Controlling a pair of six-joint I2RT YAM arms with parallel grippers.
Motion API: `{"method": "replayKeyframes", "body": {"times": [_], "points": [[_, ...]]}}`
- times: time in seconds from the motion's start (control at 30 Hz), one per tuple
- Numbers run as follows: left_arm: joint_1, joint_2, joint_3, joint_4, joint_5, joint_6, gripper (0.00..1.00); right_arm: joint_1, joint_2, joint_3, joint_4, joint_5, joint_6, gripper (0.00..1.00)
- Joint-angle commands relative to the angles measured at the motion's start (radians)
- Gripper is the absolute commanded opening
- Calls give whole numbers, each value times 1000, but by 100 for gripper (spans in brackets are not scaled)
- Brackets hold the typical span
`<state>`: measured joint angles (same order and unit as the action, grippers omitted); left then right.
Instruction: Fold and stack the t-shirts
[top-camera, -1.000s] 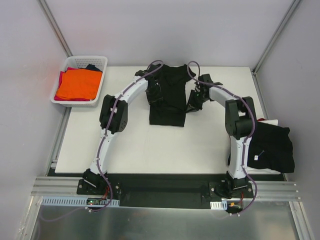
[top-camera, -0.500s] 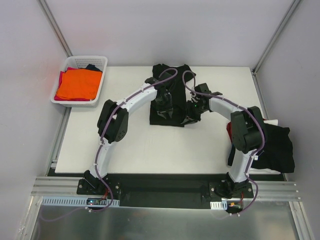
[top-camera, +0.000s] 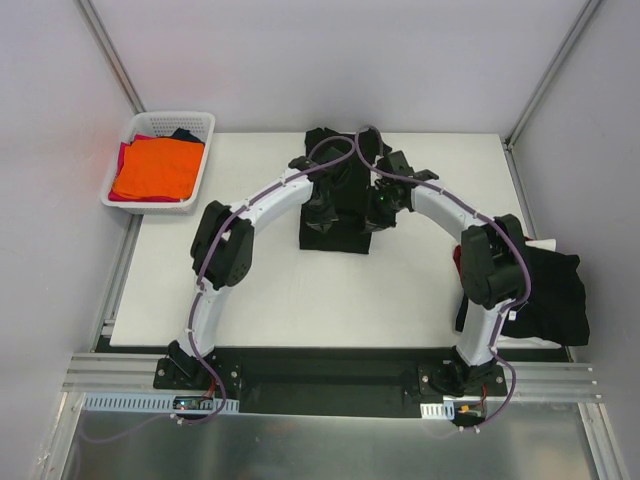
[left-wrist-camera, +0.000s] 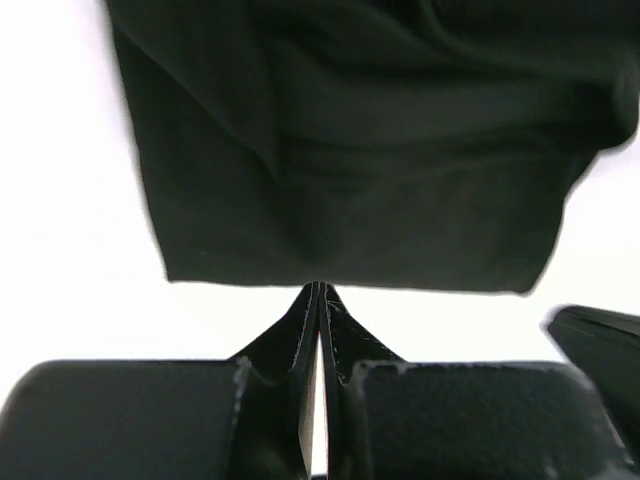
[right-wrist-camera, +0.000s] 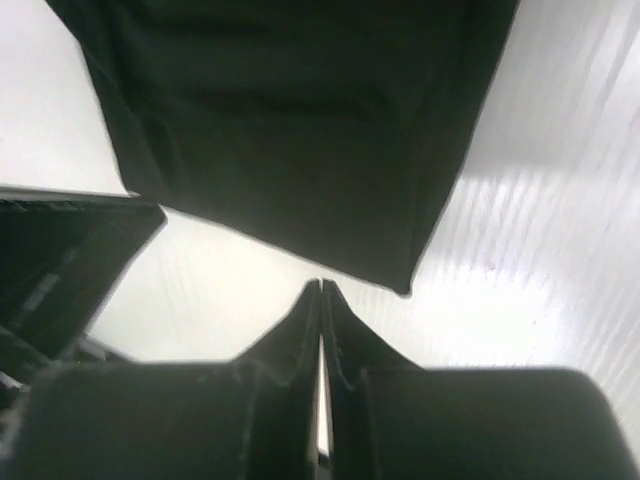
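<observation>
Since the part-folded black t-shirt (top-camera: 335, 238) lies flat on the worktop (top-camera: 300, 300), right of the basket (top-camera: 175, 117), the left jaws and right jaws hover over it closed, apparently empty, probably between folds.

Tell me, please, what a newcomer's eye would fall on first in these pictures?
The left arm and right arm arch inward to meet over a black t-shirt at the far middle of the table. Then the bright orange shirt in the white basket at far left stands out.
</observation>
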<state>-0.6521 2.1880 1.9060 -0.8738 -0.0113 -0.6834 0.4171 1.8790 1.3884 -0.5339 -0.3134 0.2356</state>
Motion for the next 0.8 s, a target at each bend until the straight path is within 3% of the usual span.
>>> {"method": "replayKeyframes", "body": {"times": [0.0,0.1,0.3,0.77], "points": [[14,9,50,-47,-177,35,0,48,28,159,-181,306,-4,1],[14,22,39,-50,-251,22,0,86,32,161,-207,443,25,1],[15,55,41,-50,-319,-8,0,121,55,139,-225,523,82,1],[19,127,36,-42,-223,-19,1,124,160,106,-140,393,97,1]]}}
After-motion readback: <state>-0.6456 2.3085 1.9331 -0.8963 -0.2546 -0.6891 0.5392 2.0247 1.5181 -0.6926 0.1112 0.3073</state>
